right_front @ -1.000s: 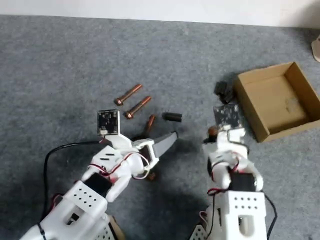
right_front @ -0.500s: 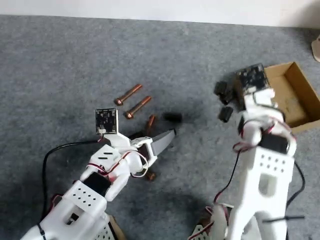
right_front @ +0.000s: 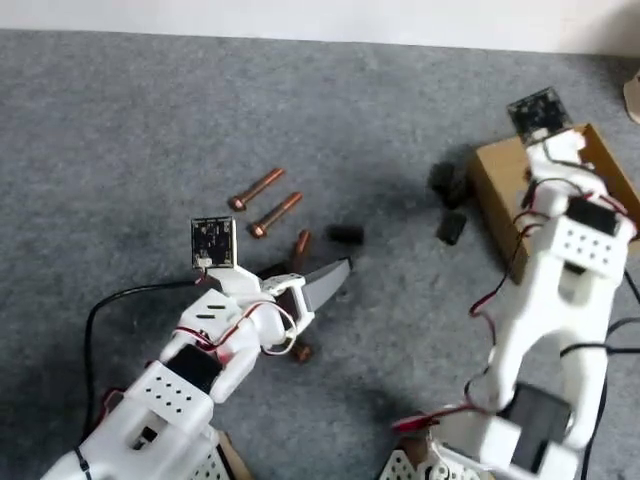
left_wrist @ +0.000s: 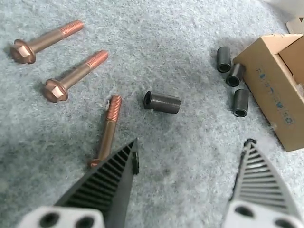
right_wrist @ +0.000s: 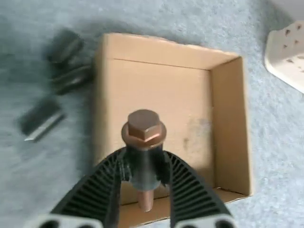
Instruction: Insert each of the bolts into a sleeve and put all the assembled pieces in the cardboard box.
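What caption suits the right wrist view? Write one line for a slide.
Right gripper holds a sleeved bolt over the open cardboard box, three loose sleeves on the carpet beside it.

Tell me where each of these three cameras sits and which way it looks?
High view: fixed overhead, looking down on the grey carpeted table; white left arm and right arm show.
Left wrist view: rides the left arm, looking down past the open left gripper at loose copper bolts and short black sleeves.
Right wrist view: rides the right arm, looking down into the brown cardboard box; the right gripper clamps a sleeved copper bolt.
Shared: both wrist views show the box and sleeves beside it.
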